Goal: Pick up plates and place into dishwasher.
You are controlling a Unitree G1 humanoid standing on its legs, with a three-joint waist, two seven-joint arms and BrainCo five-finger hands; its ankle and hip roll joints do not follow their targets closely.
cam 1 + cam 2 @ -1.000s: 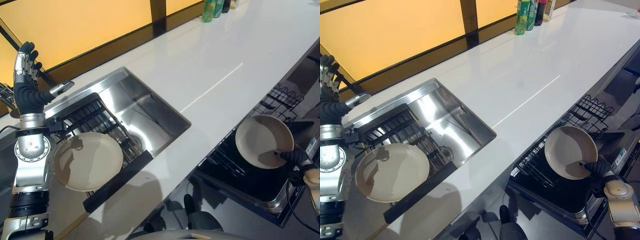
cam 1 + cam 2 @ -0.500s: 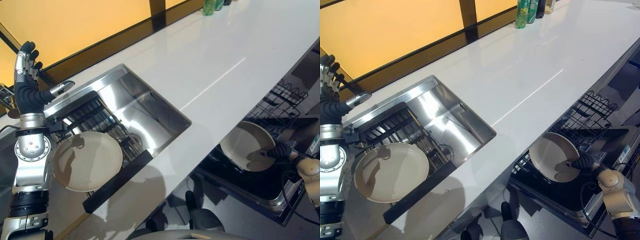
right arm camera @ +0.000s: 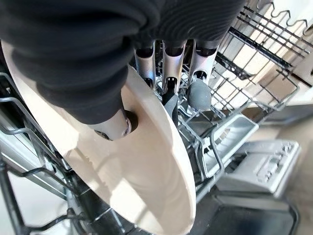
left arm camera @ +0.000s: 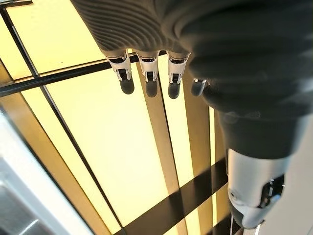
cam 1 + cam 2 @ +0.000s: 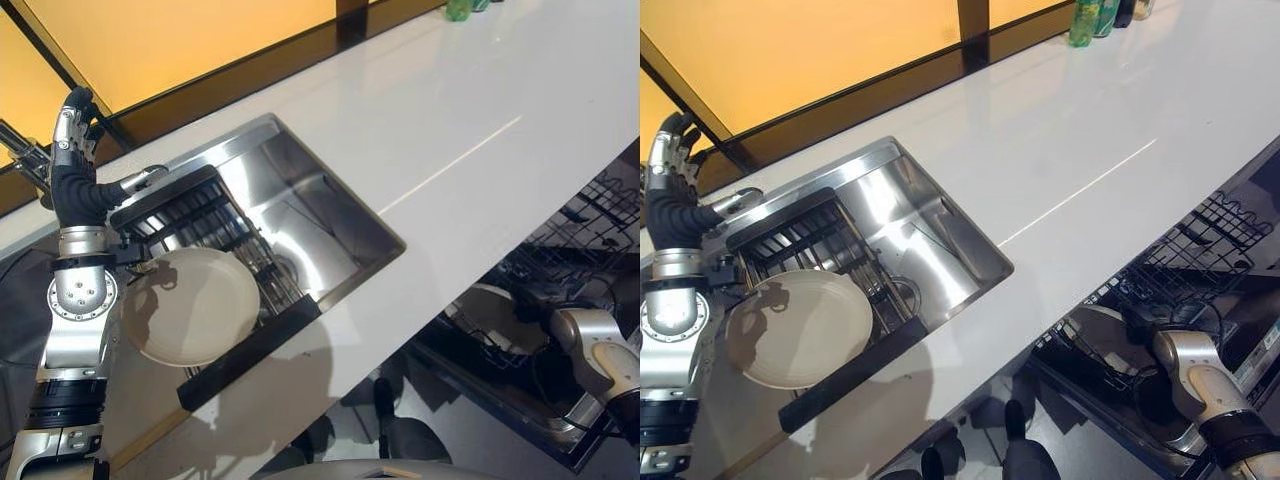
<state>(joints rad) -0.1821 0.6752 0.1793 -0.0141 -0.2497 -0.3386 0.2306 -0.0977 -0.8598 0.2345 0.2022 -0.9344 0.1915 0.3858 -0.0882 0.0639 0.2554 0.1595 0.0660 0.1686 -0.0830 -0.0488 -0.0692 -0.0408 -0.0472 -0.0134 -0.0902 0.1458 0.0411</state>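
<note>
Bench (image 5: 470, 110) of glossy white runs across the scene under amber window panes, with a steel sink (image 5: 300, 215) set into it. Below its front edge the dishwasher rack (image 5: 1180, 270) is pulled out. A second cream plate (image 5: 190, 305) waits on the dark drying rack (image 5: 200, 225) over the sink. The right robot hand (image 3: 146, 58) pinches a cream plate (image 3: 142, 186) on edge, thumb against fingers, likely so it slots between the wires. The left robot hand (image 5: 72, 150) is raised, fingers straight, empty.
</note>
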